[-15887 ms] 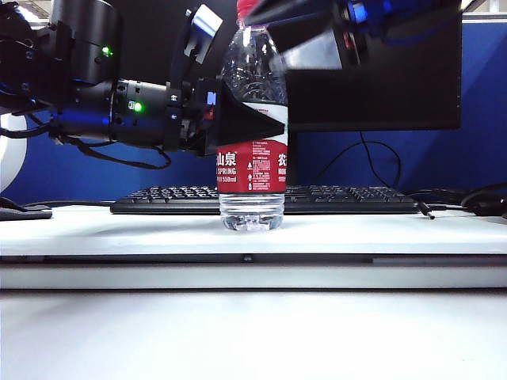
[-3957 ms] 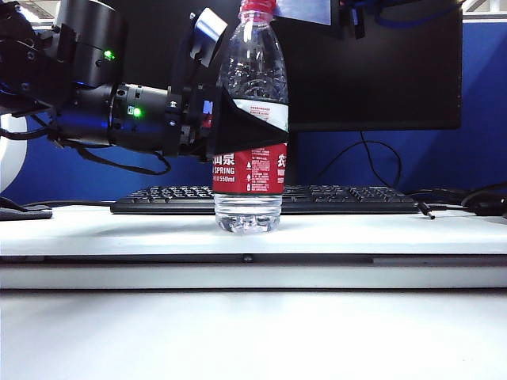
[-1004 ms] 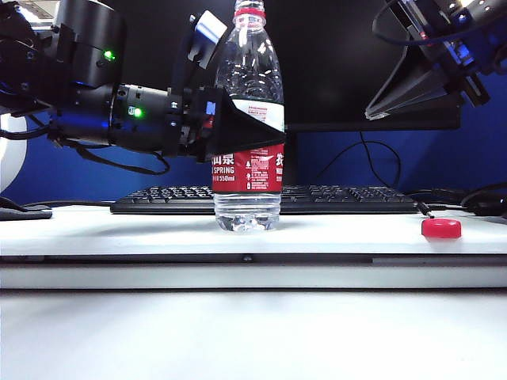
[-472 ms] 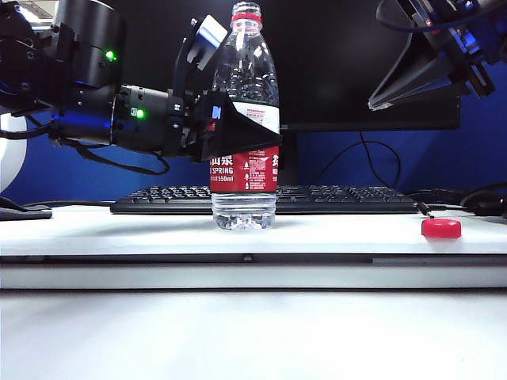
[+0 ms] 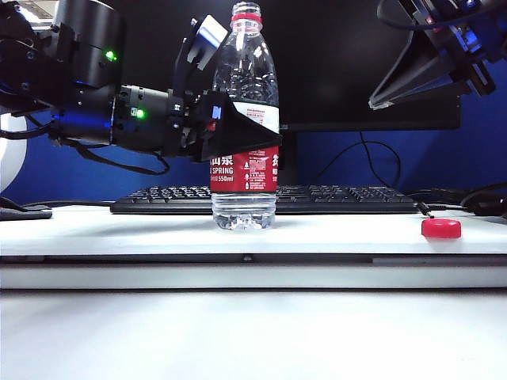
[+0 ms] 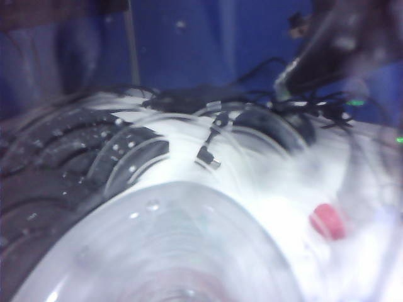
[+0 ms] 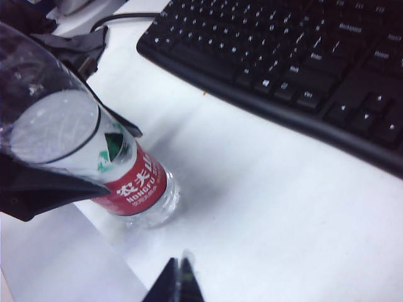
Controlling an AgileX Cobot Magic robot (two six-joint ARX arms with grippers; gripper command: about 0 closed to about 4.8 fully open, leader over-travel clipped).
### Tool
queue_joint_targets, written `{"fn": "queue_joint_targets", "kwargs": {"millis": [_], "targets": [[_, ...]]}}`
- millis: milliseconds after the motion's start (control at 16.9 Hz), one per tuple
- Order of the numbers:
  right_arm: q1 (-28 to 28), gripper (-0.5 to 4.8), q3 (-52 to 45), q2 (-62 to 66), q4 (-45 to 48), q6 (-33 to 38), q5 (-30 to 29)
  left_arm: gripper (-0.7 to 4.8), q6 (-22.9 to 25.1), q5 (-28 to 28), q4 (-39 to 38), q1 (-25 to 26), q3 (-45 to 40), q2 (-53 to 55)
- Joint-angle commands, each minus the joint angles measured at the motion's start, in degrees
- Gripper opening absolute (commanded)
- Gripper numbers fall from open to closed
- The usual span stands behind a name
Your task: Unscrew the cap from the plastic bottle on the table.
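The clear plastic bottle (image 5: 245,71) stands upright on the white table (image 5: 119,229), its neck bare above the thin red ring. My left gripper (image 5: 265,131) comes in from the left and is around the bottle's label band; in the left wrist view the bottle (image 6: 164,251) fills the near field and the fingers are hidden. The red cap (image 5: 441,228) lies on the table at the right, also visible as the cap (image 6: 327,220). My right gripper (image 5: 372,105) hangs high at the upper right, shut and empty, its gripper tips (image 7: 180,267) pointing down, well clear of the bottle (image 7: 135,182).
A black keyboard (image 5: 333,199) lies behind the bottle, with a dark monitor (image 5: 356,63) above it. Cables and a mouse (image 5: 485,202) sit at the far right. The table's front edge (image 5: 253,273) runs across the view.
The bottle and my left gripper have hardly moved over the last second. The right gripper has moved down. Four seconds ago the cap was still on the bottle.
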Motion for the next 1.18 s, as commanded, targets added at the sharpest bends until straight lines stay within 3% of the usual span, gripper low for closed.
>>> {"fn": "queue_joint_targets", "kwargs": {"millis": [59,354,532,709,1181], "targets": [[0.0,-0.08,0.2,-0.3,0.3,-0.2,-0.2,3.45,0.2,-0.7,-2.0,0.1,-0.2,0.2],[0.0,-0.08,0.2,-0.3,0.3,-0.2,-0.4,3.52,0.2,-0.7,-2.0,0.1,-0.2,0.2],[0.0,-0.08,0.2,-0.3,0.3,-0.2,-0.6,4.79,0.1,-0.7,-1.1,0.1,-0.2,0.2],[0.0,-0.08,0.2,-0.3,0.3,-0.2,-0.5,4.79,-1.3,-0.6,0.1,0.1,-0.2,0.2],[0.0,-0.08,0.2,-0.3,0.3,-0.1,-0.6,4.79,-11.5,-0.4,11.4,0.1,-0.2,0.2]]}}
